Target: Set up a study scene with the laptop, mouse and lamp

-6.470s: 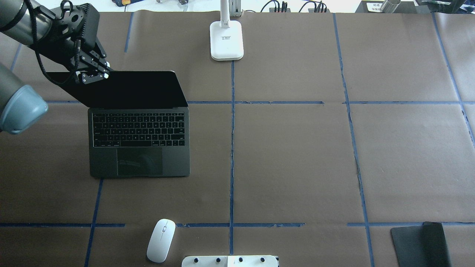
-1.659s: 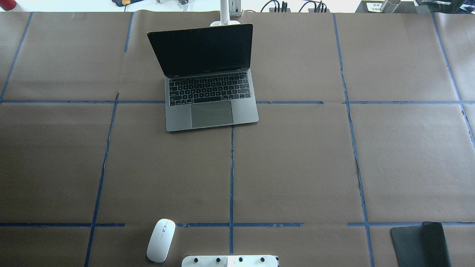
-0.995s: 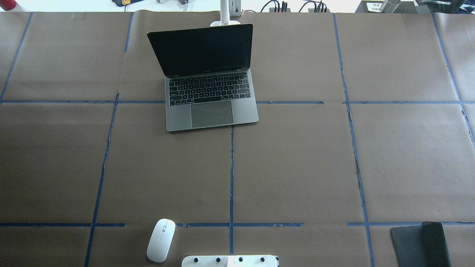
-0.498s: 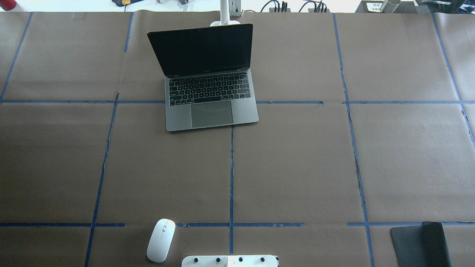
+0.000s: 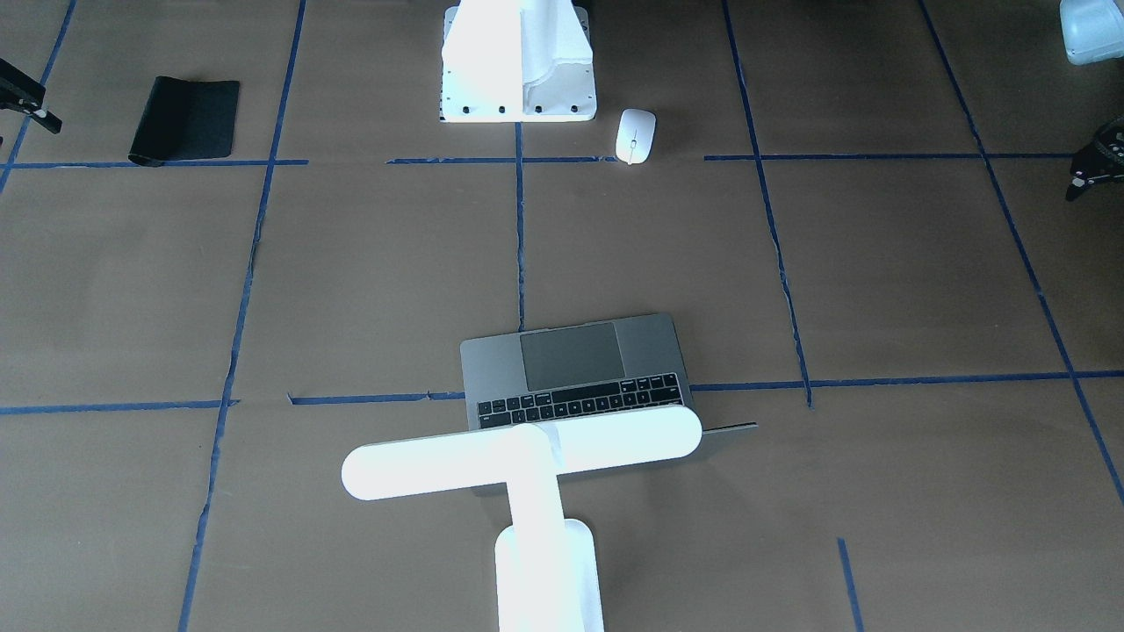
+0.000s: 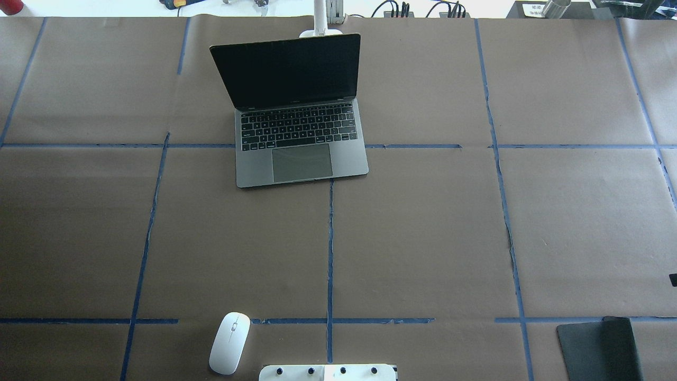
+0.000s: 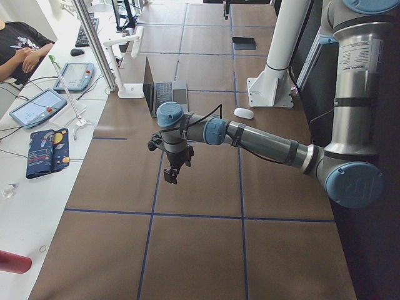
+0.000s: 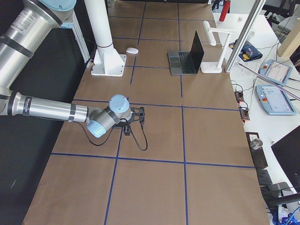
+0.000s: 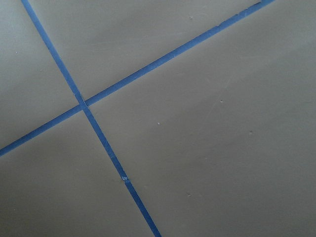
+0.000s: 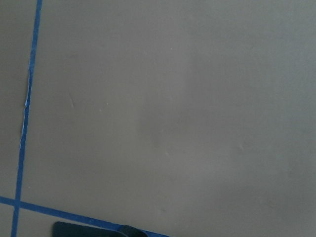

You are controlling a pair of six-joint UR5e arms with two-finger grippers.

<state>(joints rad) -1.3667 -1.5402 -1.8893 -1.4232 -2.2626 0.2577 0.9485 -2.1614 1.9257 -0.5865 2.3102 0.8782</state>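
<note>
The grey laptop (image 6: 301,148) stands open at the far middle of the table, its black screen facing the robot; it also shows in the front view (image 5: 575,364). The white T-shaped lamp (image 5: 522,456) stands right behind the lid, mostly hidden in the overhead view (image 6: 319,18). The white mouse (image 6: 229,343) lies near the robot's edge, left of the pedestal. My left gripper (image 7: 172,174) hangs over bare table far left of the laptop, holding nothing I can see. My right gripper (image 8: 141,115) is low over bare table at the far right. Both are open.
A white bolted pedestal (image 6: 328,373) stands at the near middle edge. A black mat (image 6: 600,349) lies at the near right corner. Blue tape lines cross the brown paper cover. Tablets, cables and a seated person (image 7: 19,53) are beyond the far edge.
Since 6.5 s ago the laptop has gone from the left to the far middle, in front of the lamp, and the left arm has left the overhead view. A dark tip now shows at its right edge.
</note>
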